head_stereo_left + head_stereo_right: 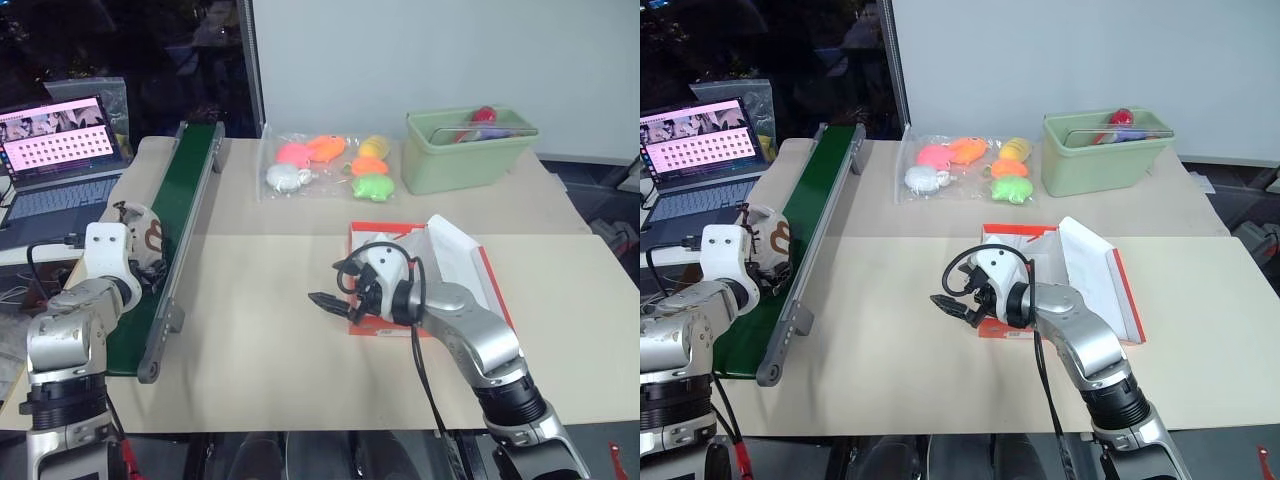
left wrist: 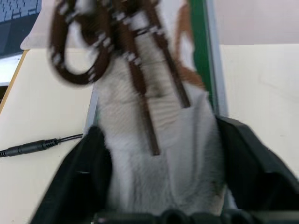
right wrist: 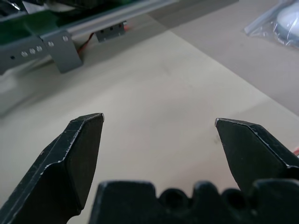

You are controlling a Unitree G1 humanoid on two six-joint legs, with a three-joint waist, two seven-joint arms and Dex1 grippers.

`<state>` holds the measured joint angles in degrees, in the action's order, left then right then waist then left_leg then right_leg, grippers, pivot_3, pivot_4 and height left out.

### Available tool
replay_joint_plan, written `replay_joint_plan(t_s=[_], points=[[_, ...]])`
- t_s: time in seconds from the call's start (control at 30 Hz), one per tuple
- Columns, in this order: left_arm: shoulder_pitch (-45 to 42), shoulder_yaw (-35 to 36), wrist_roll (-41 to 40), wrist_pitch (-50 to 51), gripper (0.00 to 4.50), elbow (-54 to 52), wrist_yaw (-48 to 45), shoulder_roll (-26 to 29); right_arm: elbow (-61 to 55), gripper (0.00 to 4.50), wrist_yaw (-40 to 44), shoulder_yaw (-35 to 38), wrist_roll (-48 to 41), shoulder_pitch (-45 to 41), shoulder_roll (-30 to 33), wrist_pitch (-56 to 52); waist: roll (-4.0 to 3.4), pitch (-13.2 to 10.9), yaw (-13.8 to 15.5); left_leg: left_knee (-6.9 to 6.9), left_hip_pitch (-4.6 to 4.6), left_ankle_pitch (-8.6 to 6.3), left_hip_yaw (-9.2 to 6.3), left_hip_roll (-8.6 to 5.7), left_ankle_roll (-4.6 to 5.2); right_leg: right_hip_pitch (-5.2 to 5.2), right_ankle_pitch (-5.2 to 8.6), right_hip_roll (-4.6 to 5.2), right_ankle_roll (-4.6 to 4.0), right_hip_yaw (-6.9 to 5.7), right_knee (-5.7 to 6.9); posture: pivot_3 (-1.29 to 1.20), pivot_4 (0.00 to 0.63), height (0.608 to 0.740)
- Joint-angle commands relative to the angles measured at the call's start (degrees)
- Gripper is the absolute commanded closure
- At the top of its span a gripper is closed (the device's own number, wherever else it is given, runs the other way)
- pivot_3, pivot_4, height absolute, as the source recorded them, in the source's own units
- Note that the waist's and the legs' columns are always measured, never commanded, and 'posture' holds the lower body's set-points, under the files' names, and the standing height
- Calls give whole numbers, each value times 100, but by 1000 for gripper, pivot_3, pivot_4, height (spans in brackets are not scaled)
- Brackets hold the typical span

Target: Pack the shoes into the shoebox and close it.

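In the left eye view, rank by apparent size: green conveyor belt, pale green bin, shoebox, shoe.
1. green conveyor belt
2. shoebox and pale green bin: similar, and the right arm hides part of the box, so unranked
3. shoe, smallest, in the left gripper

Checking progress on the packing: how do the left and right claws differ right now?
The left claw is closed on a shoe at the green conveyor; the right claw is open and holds nothing. The left sits by the laptop; the right hovers over the table beside the shoebox. Both have black fingers.
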<state>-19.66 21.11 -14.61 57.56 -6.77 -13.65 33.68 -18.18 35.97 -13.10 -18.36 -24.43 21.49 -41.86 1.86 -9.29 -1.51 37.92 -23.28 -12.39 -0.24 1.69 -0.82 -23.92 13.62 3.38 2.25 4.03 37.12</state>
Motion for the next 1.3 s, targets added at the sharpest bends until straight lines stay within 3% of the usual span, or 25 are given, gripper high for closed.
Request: replay_joint_plan(t_s=[0.03, 0.07, 0.37, 0.63, 0.8, 0.87, 0.97, 1.3], points=[[-29, -100, -37, 90, 2476, 30, -57, -17, -260, 0, -44, 158, -115, -65, -17, -45, 0, 0, 1, 0, 1, 0, 0, 0, 0, 1, 0, 0, -1, 0, 0, 0, 150, 729], [-39, -108, -36, 101, 2645, 34, -60, -12, -262, 0, -48, 168, -121, -67, -19, -51, -1, 0, 2, 0, 3, 1, 0, 1, -1, 1, -1, -1, -2, 0, 1, 0, 150, 729], [-180, -235, 210, -177, 2645, 137, 177, -81, -263, 0, -119, 218, -162, -75, 4, -85, -1, 1, 44, 0, 3, 2, 0, 0, -2, 2, -2, -2, -3, 0, 2, 0, 150, 729], [-604, -528, 1351, -2122, 2645, -172, 1320, -116, -20, 0, -289, 307, -132, -238, -167, 5, 37, -7, 47, 0, -31, 6, -2, 7, -8, -29, -10, -8, -14, 0, -6, 0, 150, 729], [-768, -1108, 1818, -3037, 2645, -669, 1534, -368, 500, 0, -932, 934, -404, -620, -851, -250, 38, -7, 64, -5, -57, 2, -1, 6, -11, -45, -12, -1, -14, -2, -9, 0, 150, 729], [-776, -1359, 1354, -3148, 2645, -898, 1149, -820, 784, 0, -1379, 1633, -996, -928, -1432, -658, 38, -7, 67, -6, -60, 2, -1, 5, -11, -44, -12, 2, -13, -2, -9, 0, 150, 729], [-527, -1723, -330, -2649, 2645, -1619, -19, -1673, 1321, 0, -2256, 3038, -2697, -1564, -2415, -1524, 38, -6, 77, -5, -60, 2, -1, 5, -11, -42, -14, 4, -12, -4, -5, 0, 150, 729], [-333, -2004, -951, -2060, 2645, -2040, -756, -1506, 1633, 0, -2939, 3201, -3121, -1842, -2454, -2189, 32, -6, -126, -6, -81, 1, -5, 9, -5, -56, -17, -5, -10, -9, -4, 0, 150, 729]])
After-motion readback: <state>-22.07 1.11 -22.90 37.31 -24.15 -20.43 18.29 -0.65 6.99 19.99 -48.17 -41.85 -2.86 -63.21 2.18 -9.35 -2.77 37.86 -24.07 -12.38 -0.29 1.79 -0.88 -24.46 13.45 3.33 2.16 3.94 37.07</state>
